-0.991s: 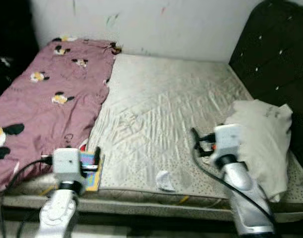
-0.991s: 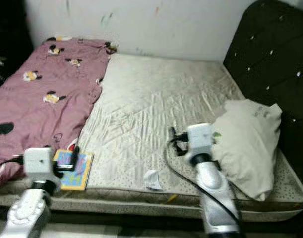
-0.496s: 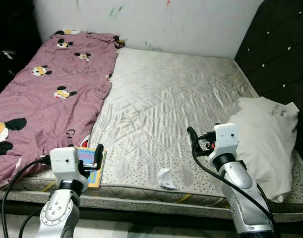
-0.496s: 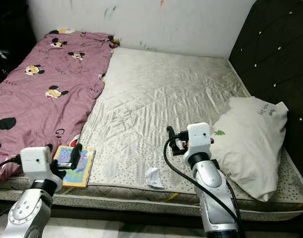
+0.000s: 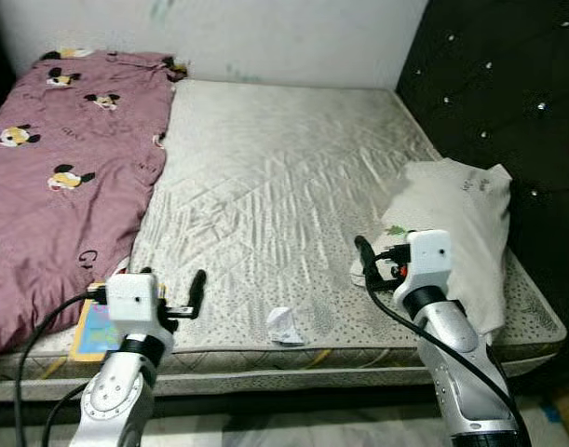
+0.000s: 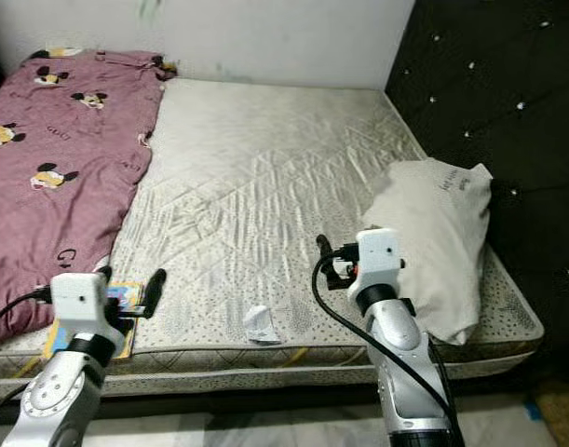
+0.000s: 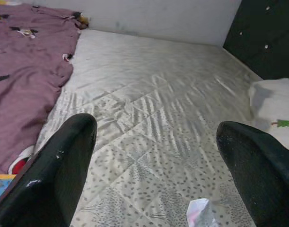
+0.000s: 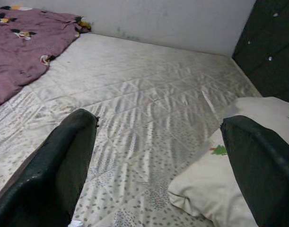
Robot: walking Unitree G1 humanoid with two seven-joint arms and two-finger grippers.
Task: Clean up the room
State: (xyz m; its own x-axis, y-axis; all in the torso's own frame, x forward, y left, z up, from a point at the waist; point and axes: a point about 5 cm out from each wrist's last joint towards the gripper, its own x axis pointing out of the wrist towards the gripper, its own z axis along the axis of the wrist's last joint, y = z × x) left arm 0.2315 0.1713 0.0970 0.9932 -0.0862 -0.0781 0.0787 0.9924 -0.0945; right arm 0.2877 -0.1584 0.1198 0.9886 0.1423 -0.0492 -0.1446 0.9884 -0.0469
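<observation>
A crumpled white paper scrap [image 5: 284, 324] lies on the pale quilted mattress [image 5: 284, 177] near its front edge. A colourful book [image 5: 96, 328] rests at the front left, by the edge of a purple blanket [image 5: 51, 177] with cartoon mice. A white pillow [image 5: 452, 233] sits at the right, against the dark headboard. My left gripper [image 7: 156, 125] is open over the front edge, between the book and the scrap. My right gripper [image 8: 158, 122] is open too, hovering just left of the pillow. Neither holds anything.
A black tufted headboard [image 5: 508, 93] rises along the right side and a white wall [image 5: 265, 37] closes the far side. The blanket covers the left third of the bed. Bare floor [image 5: 265, 428] shows below the mattress front.
The whole view has swung to the right, so bed, blanket and pillow sit further left in frame. Both arms keep the same raised pose with fingers apart.
</observation>
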